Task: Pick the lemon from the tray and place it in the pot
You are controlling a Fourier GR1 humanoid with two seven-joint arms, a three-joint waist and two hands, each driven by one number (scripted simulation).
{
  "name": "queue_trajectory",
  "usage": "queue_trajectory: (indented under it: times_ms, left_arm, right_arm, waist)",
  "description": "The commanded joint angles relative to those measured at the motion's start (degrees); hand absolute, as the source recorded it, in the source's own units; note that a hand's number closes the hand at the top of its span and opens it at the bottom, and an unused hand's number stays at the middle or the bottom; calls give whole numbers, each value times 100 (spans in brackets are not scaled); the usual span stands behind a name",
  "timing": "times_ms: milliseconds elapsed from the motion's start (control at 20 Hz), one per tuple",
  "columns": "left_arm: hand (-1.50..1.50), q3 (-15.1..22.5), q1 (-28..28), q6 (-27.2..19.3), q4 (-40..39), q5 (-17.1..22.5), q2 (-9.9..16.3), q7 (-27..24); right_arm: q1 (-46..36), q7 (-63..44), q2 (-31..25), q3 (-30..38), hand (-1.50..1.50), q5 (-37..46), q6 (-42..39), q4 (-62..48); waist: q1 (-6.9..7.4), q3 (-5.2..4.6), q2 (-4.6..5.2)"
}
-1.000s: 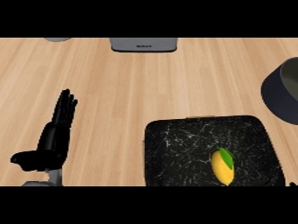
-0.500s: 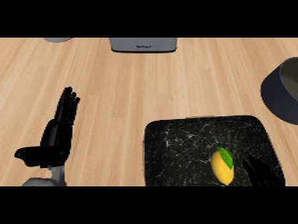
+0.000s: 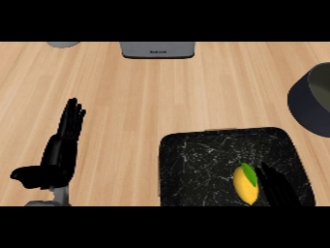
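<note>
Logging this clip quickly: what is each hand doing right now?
Left hand: open, fingers straight, resting at the lower left, holding nothing.
Right hand: open, fingers straight beside the lemon on the tray, not gripping it.

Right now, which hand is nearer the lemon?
Right. The right hand is on the tray right beside the lemon; the left hand rests open, far off to its left.
</note>
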State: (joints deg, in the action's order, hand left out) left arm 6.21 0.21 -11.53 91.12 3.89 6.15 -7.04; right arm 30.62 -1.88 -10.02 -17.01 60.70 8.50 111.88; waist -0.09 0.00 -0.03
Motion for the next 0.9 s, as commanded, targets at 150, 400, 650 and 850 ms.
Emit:
queue_trajectory:
  times_ms: [150,400,650,850]
  left_arm:
    - [0,-92,-109,-55,-2,-83,-192,110]
    - [0,93,216,-22,194,-293,-233,66]
    - [0,-126,394,238,377,-69,-67,96]
    - [0,-211,-246,80,-92,-212,-218,174]
  right_arm:
    - [-614,-269,246,-124,-150,269,-67,-458]
    - [-726,349,-178,691,-150,-516,102,-1008]
    - [-971,46,91,275,150,284,419,-694]
    - [-1092,435,167,351,150,422,1111,-1163]
  waist:
    - [-1,0,0]
    - [7,2,-1]
    - [22,0,-7]
    - [-14,0,1]
